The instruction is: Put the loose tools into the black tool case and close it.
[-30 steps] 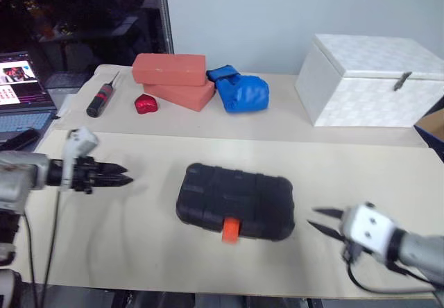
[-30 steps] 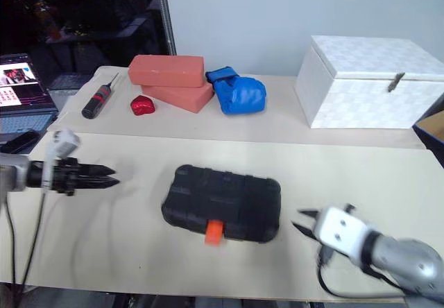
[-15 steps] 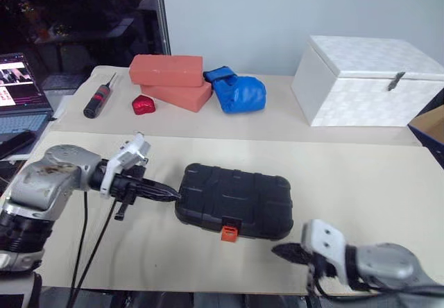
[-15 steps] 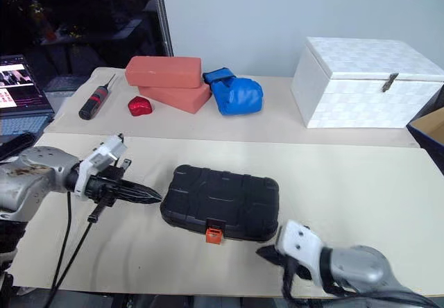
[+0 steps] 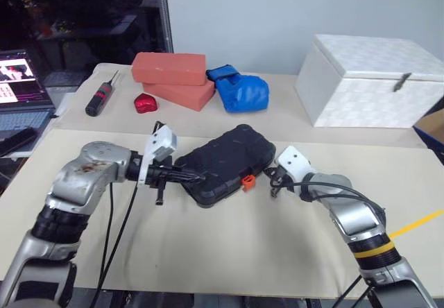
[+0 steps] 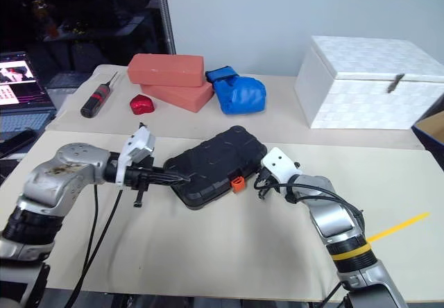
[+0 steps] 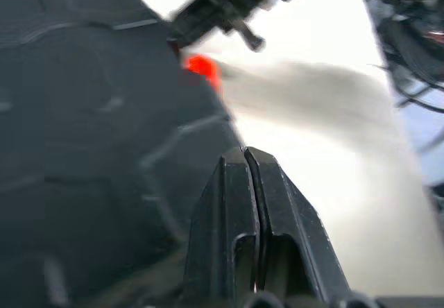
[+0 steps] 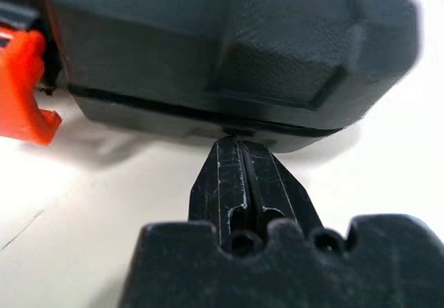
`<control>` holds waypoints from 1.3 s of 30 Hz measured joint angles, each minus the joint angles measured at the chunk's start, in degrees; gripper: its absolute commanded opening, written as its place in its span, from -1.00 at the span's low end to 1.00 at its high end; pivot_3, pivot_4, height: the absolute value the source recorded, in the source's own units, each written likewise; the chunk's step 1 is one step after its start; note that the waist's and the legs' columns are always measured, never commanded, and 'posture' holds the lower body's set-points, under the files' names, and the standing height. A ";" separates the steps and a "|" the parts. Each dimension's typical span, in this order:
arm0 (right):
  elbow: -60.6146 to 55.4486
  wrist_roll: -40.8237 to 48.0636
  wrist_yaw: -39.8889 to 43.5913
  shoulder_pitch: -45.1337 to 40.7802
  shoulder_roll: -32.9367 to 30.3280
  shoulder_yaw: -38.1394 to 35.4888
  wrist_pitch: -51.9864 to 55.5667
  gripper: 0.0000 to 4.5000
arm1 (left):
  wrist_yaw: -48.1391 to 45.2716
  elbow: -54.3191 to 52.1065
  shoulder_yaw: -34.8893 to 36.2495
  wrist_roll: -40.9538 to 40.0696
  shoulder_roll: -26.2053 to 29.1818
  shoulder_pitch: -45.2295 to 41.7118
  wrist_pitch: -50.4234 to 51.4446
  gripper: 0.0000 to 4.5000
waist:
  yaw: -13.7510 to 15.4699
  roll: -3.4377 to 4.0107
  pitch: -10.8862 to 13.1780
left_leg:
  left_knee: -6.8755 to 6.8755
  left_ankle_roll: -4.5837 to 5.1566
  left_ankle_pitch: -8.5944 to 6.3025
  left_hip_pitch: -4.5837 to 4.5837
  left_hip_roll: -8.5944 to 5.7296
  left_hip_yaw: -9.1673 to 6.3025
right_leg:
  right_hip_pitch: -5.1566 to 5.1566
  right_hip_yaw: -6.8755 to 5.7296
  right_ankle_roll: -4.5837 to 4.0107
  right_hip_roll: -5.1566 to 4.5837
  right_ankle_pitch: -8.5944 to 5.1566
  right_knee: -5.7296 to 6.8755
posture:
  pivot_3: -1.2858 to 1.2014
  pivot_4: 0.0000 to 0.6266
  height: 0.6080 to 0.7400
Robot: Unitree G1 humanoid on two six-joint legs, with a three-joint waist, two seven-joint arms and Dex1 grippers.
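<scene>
The black tool case (image 5: 225, 161) lies closed on the table, turned diagonally, its orange latch (image 5: 248, 180) facing the front right. My left gripper (image 5: 197, 177) is shut, its tips against the case's near left side. From the right, my right gripper (image 5: 269, 177) is also shut and empty; in the right wrist view its tips (image 8: 240, 143) touch the seam of the case (image 8: 229, 44) beside the latch (image 8: 24, 86). The left wrist view has the shut fingers (image 7: 232, 204) over the lid (image 7: 90, 127). The loose tools are out of view.
At the back stand a white box (image 5: 374, 79), two salmon bricks (image 5: 173, 78), a blue glove (image 5: 239, 89), a small red object (image 5: 145, 103) and a black-and-red screwdriver (image 5: 100, 98). A laptop (image 5: 17, 93) sits at the far left.
The case has swung from lying crosswise to diagonal and slid back. My left gripper moved right, against it. My right gripper moved left and back from the open table to the latch side. Both shut.
</scene>
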 measured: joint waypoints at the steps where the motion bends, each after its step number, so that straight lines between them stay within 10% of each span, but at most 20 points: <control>1: -2.27 1.27 1.53 2.03 -1.94 -0.86 1.31 -1.00 | 0.69 0.52 -0.88 1.08 -0.87 -1.17 -0.25 -0.97 | 0.28 0.02 0.01 | 0.00 0.03 -0.03 -0.05 -0.04 0.00 | -0.01 0.00 0.01 -0.02 0.00 -0.03 | 0.03 -0.52 0.94; 12: -23.05 13.52 0.52 10.50 0.32 -7.84 21.02 -1.00 | 1.64 4.48 -10.99 10.58 -2.62 -4.68 -3.76 -0.97 | 0.25 0.15 -0.07 | 0.03 0.10 -0.01 0.59 0.01 -0.11 | 0.41 0.03 -0.23 0.10 -0.29 0.09 | 0.03 -0.52 0.94; 39: -15.33 10.34 -13.39 5.16 13.51 -2.47 21.43 -1.00 | 2.73 3.79 -11.01 12.54 -3.28 -4.97 -2.17 -0.97 | -0.76 0.30 -0.22 | 0.02 0.09 0.14 0.44 -0.01 -0.10 | 0.28 0.11 0.19 0.10 -0.09 0.20 | 0.03 -0.52 0.94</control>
